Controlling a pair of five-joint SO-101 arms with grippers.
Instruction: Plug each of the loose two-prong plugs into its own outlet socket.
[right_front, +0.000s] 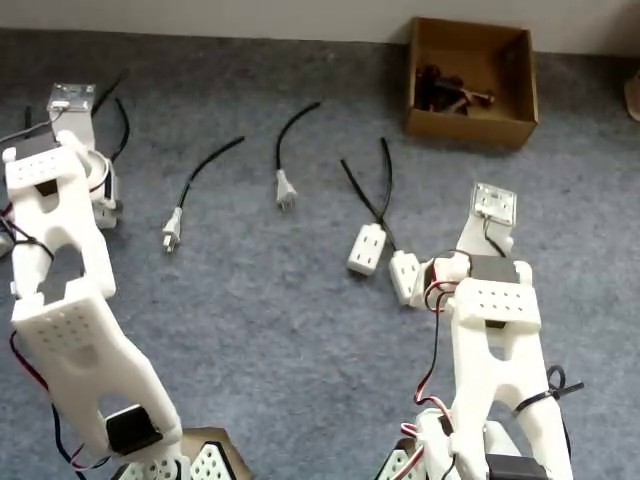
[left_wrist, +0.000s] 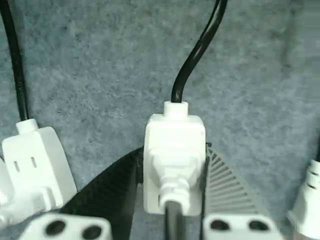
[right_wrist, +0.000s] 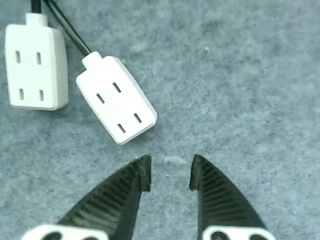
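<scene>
**A:** High view, report.

**B:** Left plug (right_front: 171, 232) and middle plug (right_front: 286, 190) lie loose on the grey carpet (right_front: 250, 340), well apart. First empty socket (right_front: 367, 248) and second empty socket (right_front: 404, 276) lie side by side, just beside the right arm (right_front: 495, 300).

**A:** Left wrist view?

**B:** Left gripper (left_wrist: 174, 155): fingers closed on the mated socket (left_wrist: 174, 132), one finger on each side. A seated plug (left_wrist: 172, 172) sits in its face.

**A:** Right wrist view?

**B:** Right gripper (right_wrist: 170, 172): fingers parted, holding nothing, over carpet near both empty sockets.
</scene>
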